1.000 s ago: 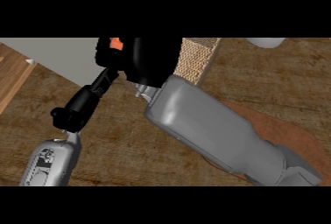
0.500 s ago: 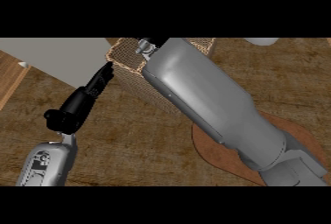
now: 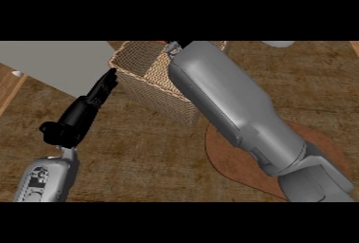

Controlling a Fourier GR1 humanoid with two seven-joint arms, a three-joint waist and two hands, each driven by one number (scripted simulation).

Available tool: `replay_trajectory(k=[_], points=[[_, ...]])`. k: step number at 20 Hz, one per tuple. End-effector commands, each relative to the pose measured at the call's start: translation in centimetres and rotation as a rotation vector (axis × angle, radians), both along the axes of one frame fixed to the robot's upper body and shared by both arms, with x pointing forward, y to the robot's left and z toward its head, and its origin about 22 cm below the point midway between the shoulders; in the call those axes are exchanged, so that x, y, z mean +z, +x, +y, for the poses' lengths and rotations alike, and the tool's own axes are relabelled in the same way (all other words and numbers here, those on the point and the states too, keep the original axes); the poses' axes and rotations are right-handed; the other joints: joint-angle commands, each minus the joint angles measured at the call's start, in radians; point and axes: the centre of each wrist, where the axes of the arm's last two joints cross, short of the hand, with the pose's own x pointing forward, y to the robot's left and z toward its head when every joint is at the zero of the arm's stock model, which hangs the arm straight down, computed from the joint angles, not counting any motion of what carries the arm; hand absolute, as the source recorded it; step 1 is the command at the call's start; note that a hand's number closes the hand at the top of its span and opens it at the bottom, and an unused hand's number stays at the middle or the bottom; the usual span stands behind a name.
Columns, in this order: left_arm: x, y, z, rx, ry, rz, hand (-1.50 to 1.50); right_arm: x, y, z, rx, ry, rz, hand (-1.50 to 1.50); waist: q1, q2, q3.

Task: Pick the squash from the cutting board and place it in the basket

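Note:
The woven basket stands at the top centre of the head view. My right forearm crosses from the lower right up over the basket's opening. Only the base of my right hand shows at the picture's upper edge, above the basket. The squash is hidden. My left hand is open, its straight fingers pointing up at the basket's left corner. The round reddish-brown cutting board lies at the lower right, partly under my right arm.
A pale grey surface fills the upper left behind the basket. Wooden counter stretches between my two arms. A small white object shows at the top right edge.
My right arm has swung up and slightly right, carrying its hand over the basket and past the top edge. The basket and cutting board now show more fully. The left hand stays near the basket's left corner.

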Motion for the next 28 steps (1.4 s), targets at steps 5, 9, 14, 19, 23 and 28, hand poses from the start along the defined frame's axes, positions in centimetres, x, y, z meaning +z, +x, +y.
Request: replay_trajectory(k=[5,9,14,19,23,28], points=[[-1.2,-1.0,1.0,0.018,0.006,0.013,0.0,-3.1,1.6,-0.9,-0.113,0.094,-0.013,1.5,-0.02,-0.002,0.001],[-0.3,-0.9,0.9,0.019,-0.011,0.025,0.0,-6.0,2.0,-1.8,-0.14,0.041,-0.026,1.5,-0.02,-0.003,0.001],[0.4,-0.3,2.0,0.031,0.001,0.007,0.0,-6.2,2.8,-3.1,-0.146,0.194,-0.141,-1.5,-0.037,0.001,0.002],[0.0,-0.8,0.5,0.032,-0.011,0.003,0.0,-4.7,3.2,-2.4,-0.143,0.103,-0.131,-1.5,-0.033,-0.002,0.002],[0.9,-1.1,0.1,0.045,-0.01,0.004,0.0,-6.2,3.1,-3.0,-0.107,0.125,-0.205,-1.5,-0.033,-0.003,0.002],[0.9,0.2,0.8,0.043,-0.012,-0.009,0.0,-4.0,2.6,-2.1,-0.078,0.279,-0.258,-1.5,-0.05,-0.004,0.002]])
